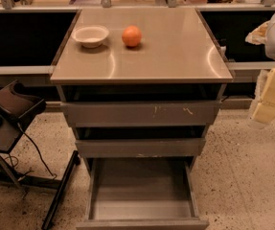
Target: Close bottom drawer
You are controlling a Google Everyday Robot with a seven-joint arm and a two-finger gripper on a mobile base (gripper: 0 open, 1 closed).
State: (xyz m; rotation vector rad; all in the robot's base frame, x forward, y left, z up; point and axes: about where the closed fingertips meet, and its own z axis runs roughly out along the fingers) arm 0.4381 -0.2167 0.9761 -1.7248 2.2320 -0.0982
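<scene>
The bottom drawer (140, 191) of the grey metal cabinet is pulled far out toward me. Its long smooth grey tray is open to view and holds nothing. Its plain front (142, 223) lies at the bottom edge of the picture. My gripper (266, 107), a pale yellowish part under a white arm, hangs at the right edge. It is higher than the cabinet top, to the right of the cabinet and well above the bottom drawer. It touches nothing.
The top drawer (141, 113), with yellowish scratches, and the middle drawer (141, 147) are each out a little. A white bowl (90, 35) and an orange (131, 36) sit on the cabinet top (175, 56). A black stand (12, 104) with a cable and a slanted leg (60, 190) is at the left.
</scene>
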